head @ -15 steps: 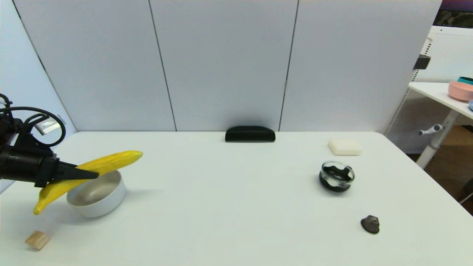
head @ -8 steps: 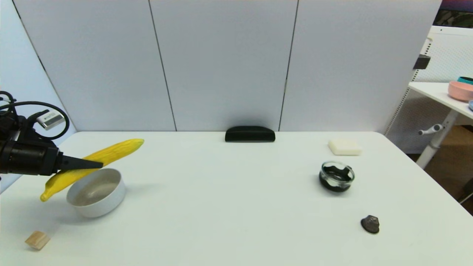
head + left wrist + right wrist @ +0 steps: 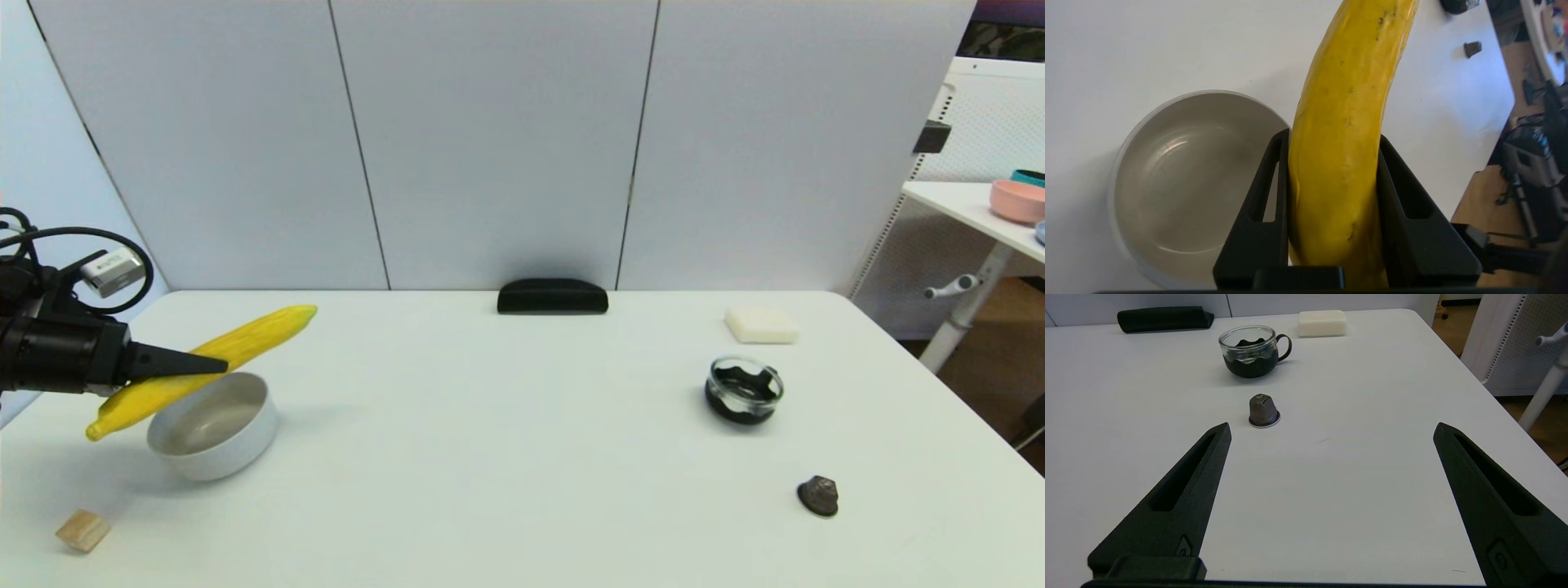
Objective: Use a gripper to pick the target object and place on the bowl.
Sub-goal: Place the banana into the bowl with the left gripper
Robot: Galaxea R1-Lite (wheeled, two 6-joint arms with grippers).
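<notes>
Left wrist view showed the left gripper (image 3: pixel 1333 134) pinching the banana (image 3: pixel 1345 134) mid-length, held tilted above the table w/ the bowl (image 3: pixel 1133 134) off to one side, so releasing there risked it tipping off the rim, b/c it's longer than the bowl; right gripper (image 3: pixel 1331 433) idle, spread wide.

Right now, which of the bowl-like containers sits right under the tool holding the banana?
The plain matte white bowl, below the left tool gripping the yellow banana; the clear glass cup stands far right, the pink bowl on the side table.
</notes>
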